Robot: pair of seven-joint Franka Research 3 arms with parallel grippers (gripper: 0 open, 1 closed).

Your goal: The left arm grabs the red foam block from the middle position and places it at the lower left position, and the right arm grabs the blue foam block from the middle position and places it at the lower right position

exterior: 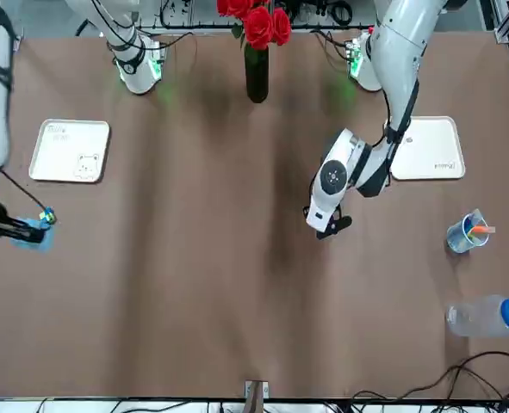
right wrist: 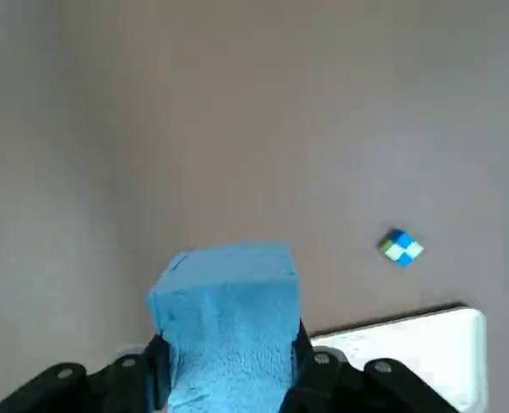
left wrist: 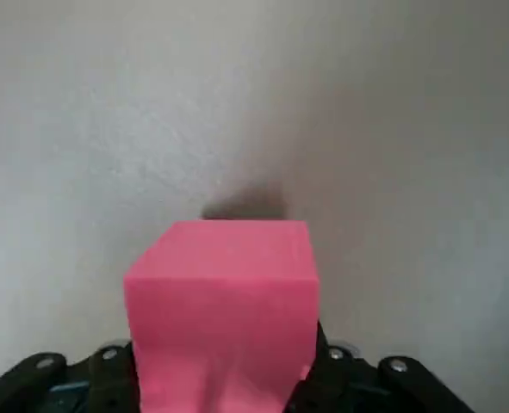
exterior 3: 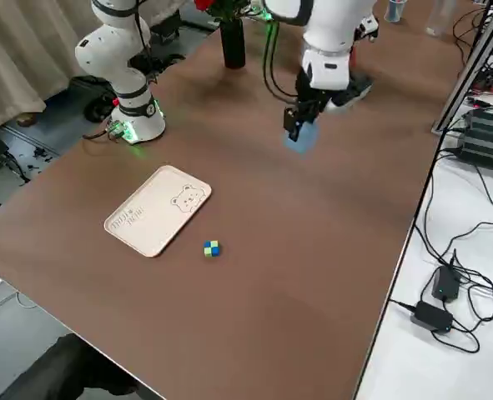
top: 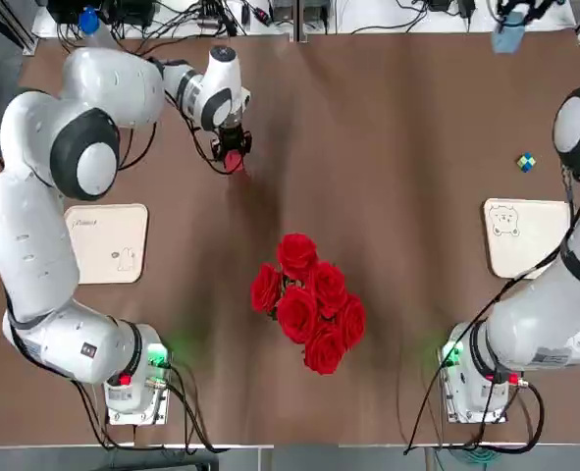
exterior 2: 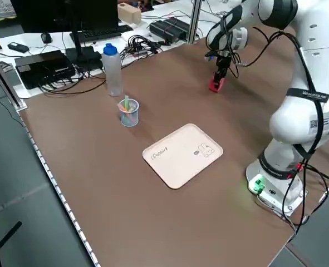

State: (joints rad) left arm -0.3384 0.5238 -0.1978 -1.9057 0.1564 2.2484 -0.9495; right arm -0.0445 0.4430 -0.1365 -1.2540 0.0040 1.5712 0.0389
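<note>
My left gripper (top: 233,149) is at the far left-centre of the table, shut on the red foam block (top: 235,163), which hangs just above the brown surface (left wrist: 222,301). My right gripper (exterior 3: 299,125) is over the far right part of the table, shut on the light-blue foam block (exterior 3: 300,139), held clear of the table (right wrist: 228,318). The lower left tray (top: 108,242) lies bare beside the left arm. The lower right tray (top: 521,236), with its bear drawing, is bare and partly under the right arm.
A vase of red roses (top: 309,299) stands at the table's middle near the bases. A tiny multicoloured puzzle cube (top: 526,163) sits just beyond the right tray. A pen cup (exterior 2: 128,113) and a bottle (exterior 2: 113,69) stand at the far left edge.
</note>
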